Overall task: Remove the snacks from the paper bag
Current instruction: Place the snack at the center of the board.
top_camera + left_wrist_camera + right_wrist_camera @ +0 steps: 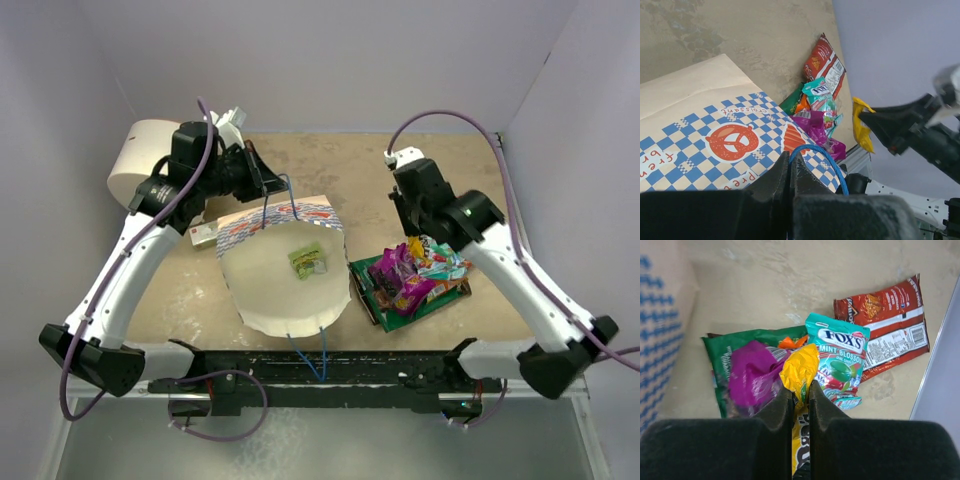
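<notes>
The paper bag (285,285) lies on its side in the middle of the table, its white mouth facing the near edge. A small green packet (307,260) rests inside it. My left gripper (266,183) is shut on the bag's far blue cord handle (827,160), and its fingertips (790,162) press together over the printed side of the bag (715,135). My right gripper (800,390) is shut on a yellow packet (801,367) and hangs over the pile of snacks (410,278): teal (840,355), red-orange (885,325), magenta (752,372) and green (722,347) packets.
A big white cylinder (138,152) stands at the back left behind the left arm. A small flat whitish box (203,234) lies beside the bag's left corner. The bag's near cord handle (312,358) trails over the black rail at the near edge. Walls close in on three sides.
</notes>
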You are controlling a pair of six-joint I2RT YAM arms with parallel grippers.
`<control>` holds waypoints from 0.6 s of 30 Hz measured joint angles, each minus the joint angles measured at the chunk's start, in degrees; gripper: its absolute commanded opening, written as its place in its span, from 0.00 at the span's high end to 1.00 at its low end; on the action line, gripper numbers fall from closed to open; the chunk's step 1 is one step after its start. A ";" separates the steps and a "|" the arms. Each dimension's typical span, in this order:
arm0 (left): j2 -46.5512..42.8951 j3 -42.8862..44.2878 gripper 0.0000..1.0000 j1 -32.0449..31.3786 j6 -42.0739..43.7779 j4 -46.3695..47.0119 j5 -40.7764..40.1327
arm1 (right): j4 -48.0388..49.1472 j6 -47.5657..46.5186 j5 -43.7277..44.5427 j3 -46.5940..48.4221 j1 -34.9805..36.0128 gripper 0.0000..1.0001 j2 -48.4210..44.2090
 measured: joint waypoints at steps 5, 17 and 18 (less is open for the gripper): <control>0.11 0.00 1.00 0.35 0.02 0.02 0.28 | -0.37 -4.63 -4.31 -0.04 -8.28 1.00 9.11; 0.24 0.02 1.00 0.72 0.02 0.22 1.95 | 1.60 -12.76 -13.57 -5.73 -10.93 1.00 8.74; 0.37 0.04 1.00 0.74 0.02 0.24 2.12 | 1.90 -13.14 -14.05 -6.38 -10.91 1.00 8.74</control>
